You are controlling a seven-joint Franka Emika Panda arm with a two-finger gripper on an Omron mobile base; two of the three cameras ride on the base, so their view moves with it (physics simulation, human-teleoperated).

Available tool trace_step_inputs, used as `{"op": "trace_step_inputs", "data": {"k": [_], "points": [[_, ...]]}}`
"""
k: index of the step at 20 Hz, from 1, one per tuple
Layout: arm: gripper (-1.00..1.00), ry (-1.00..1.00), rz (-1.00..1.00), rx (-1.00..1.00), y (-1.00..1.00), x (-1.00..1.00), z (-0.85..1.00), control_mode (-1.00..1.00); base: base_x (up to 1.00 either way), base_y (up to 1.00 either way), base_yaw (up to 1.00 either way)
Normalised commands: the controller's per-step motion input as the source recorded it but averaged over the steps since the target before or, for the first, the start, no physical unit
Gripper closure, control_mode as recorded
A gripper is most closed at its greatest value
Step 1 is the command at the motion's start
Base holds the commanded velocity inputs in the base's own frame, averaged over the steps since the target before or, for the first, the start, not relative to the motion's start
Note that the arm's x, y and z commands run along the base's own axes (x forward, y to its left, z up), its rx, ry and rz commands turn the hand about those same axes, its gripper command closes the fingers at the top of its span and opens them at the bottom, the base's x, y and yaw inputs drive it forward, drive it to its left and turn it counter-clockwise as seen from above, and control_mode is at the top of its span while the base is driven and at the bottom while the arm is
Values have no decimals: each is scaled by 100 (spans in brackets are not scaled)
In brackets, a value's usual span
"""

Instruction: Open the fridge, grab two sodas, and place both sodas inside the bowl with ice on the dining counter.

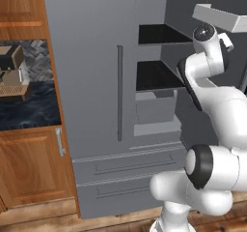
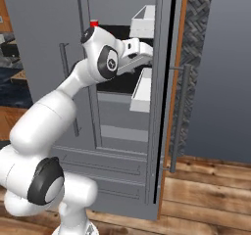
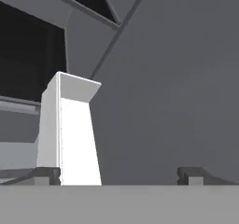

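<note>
The fridge (image 1: 96, 81) stands with its right door swung out and its left door shut, the long bar handle (image 1: 119, 93) running down that shut door. Inside I see dark shelves stacked one above another, and below them pale grey drawers. On the open door hang white bins (image 2: 143, 89); I cannot see into any of them from the base cameras, so what they hold I cannot tell from those. One bin (image 3: 70, 129) rises bright and close in my hand view, its top rim open, its inside in view and looking empty.

A small red can (image 2: 94, 23) peeks out just above my wrist in the right base view, on an upper shelf near the left edge of the open compartment. Only its top part shows; my arm covers the rest. I can make out just this one can.

My gripper (image 3: 119, 174) is spread wide, holding nothing, its two dark fingertips (image 3: 44, 174) well apart at the bottom of the hand view. It sits inside the fridge opening, near the door bins, facing the grey inner wall. In the left base view my forearm hides it.

To the left of the fridge are brown wooden cabinets (image 1: 29, 163) and a dark counter (image 1: 29, 108).
</note>
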Motion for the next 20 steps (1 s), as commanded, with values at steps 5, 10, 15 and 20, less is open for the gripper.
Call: {"op": "trace_step_inputs", "data": {"k": [5,10,15,20], "points": [[-100,-3,1,8,-21,-18,0,-100,0,0,0],[-100,-3,7,4,62,-48,0,-100,0,0,0],[-100,0,12,0,100,-34,0,-100,0,0,0],[-100,-3,13,3,100,-16,-5,-100,0,0,0]]}}
